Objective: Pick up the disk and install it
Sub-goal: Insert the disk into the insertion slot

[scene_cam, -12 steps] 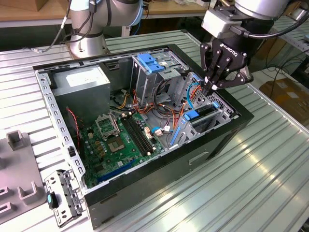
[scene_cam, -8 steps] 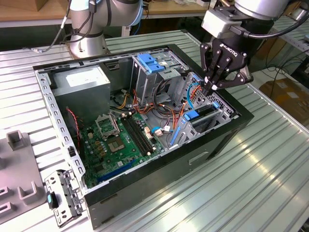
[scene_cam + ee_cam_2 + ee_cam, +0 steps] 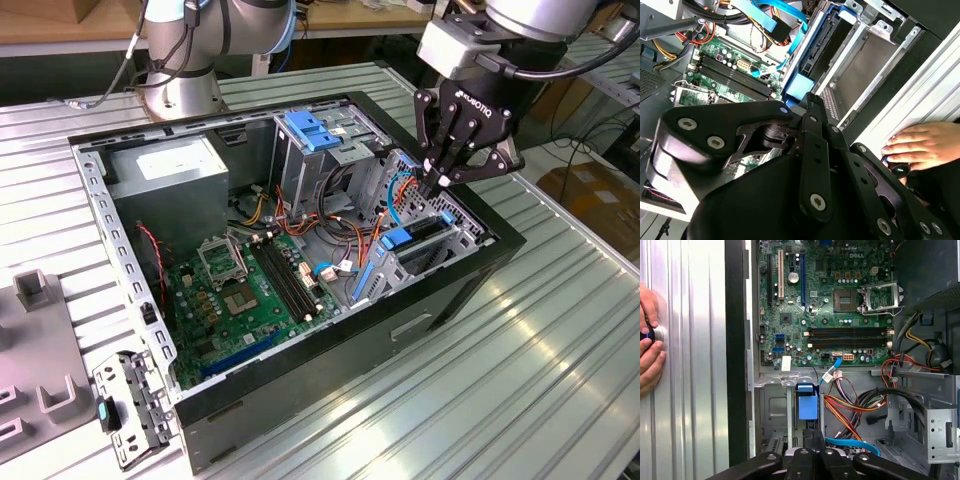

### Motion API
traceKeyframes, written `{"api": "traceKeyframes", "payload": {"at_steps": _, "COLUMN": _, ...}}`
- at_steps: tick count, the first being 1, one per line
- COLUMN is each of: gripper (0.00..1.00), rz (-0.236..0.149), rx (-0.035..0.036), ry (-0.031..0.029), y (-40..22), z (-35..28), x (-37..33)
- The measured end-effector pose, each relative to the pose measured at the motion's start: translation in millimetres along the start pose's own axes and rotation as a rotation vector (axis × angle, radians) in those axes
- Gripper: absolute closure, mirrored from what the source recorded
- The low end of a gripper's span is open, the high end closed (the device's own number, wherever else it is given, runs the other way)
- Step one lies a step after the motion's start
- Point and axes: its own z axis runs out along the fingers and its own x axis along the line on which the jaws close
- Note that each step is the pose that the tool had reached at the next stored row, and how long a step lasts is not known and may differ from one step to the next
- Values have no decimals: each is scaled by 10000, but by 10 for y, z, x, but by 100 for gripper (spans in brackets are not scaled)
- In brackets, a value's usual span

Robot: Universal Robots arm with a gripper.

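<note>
Exterior view oblique from above, both wrist views near motherboard [image 3: 825, 305]

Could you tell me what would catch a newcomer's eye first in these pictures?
An open computer case with a green motherboard sits in the exterior view's middle. The gripper hangs over its drive cage at the exterior view's right. In the second wrist view, a person's hand rests on the table beside the case.

the end effector [image 3: 440, 182], pinched closed, hangs over the drive cage [image 3: 438, 236] of the computer case [image 3: 340, 375].
</note>
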Motion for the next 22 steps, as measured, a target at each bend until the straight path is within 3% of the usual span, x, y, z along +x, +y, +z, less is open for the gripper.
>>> {"api": "traceKeyframes", "payload": {"at_steps": 5, "gripper": 89, "rz": -1, "rx": 0, "ry": 1, "y": -41, "z": 28, "x": -2}}
{"api": "traceKeyframes", "payload": {"at_steps": 12, "gripper": 89, "rz": -1, "rx": 0, "ry": 0, "y": -124, "z": 199, "x": -5}}
{"api": "traceKeyframes", "payload": {"at_steps": 18, "gripper": 89, "rz": -25, "rx": 15, "ry": 4, "y": -145, "z": 311, "x": -7}}
{"api": "traceKeyframes", "payload": {"at_steps": 22, "gripper": 89, "rz": -24, "rx": 16, "ry": 4, "y": -190, "z": 388, "x": -9}}
